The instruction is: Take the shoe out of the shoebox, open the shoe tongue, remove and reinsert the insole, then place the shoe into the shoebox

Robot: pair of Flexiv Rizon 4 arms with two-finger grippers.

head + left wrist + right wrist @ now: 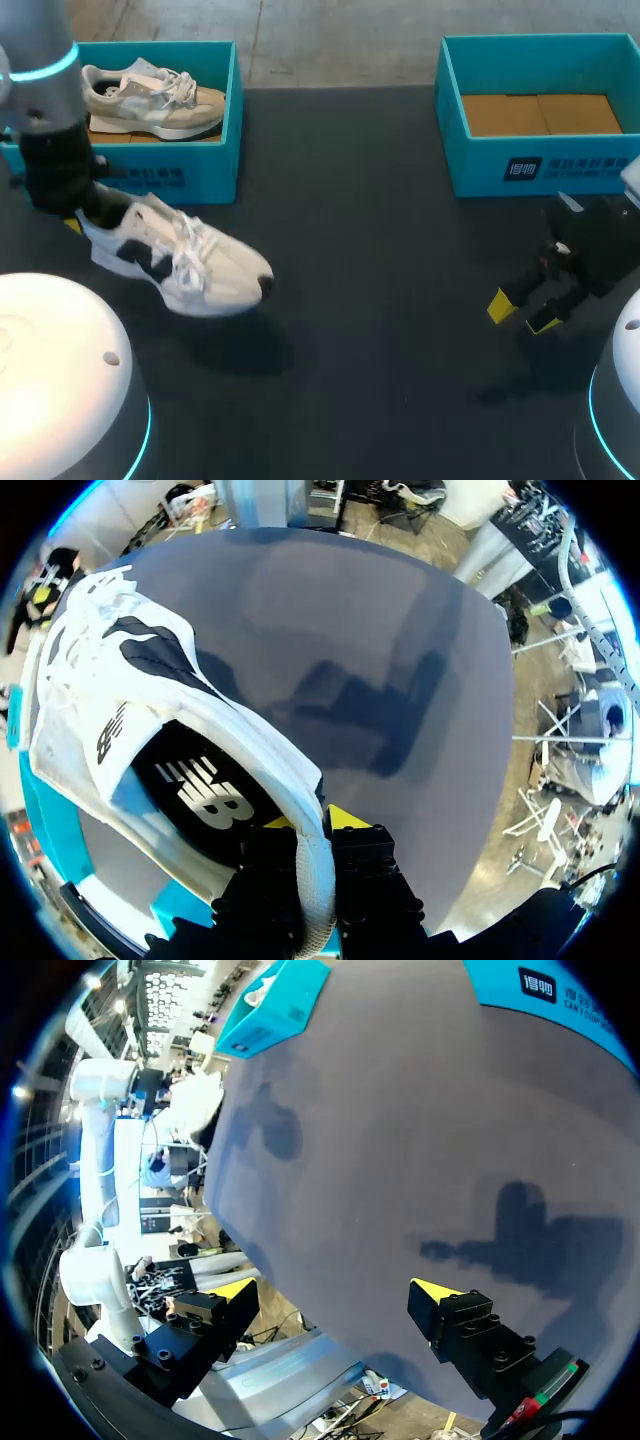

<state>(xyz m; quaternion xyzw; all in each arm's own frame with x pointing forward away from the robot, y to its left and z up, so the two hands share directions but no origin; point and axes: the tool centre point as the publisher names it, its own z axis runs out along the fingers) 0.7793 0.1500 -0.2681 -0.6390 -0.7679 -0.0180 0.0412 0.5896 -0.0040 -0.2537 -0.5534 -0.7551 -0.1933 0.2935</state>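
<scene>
Head view, shoe: The white shoe (180, 262) was at the left of the frame, outside the left shoebox (215, 140). Its heel was up and its toe pointed to the middle. It looked lifted off the dark tabletop (380, 250), as its shadow lay apart from it.
Head view, left tool: The left tool (88, 212) was at the heel, likely so the open top stayed free.
Head view, boxes: A second shoe (150, 100) lay in the left shoebox. The right shoebox (540, 70), upper right, had only its brown floor.
Head view, right tool: The right tool (520, 312) waited at the lower right, tips apart, holding nothing.
Left wrist view: The tool was clamped on the heel rim, one finger inside and one outside. The black insole (200, 790) was in the shoe, just ahead of the tool.
Right wrist view: The tips were wide apart, with bare tabletop ahead. It seemed ready to help with the tongue.
</scene>
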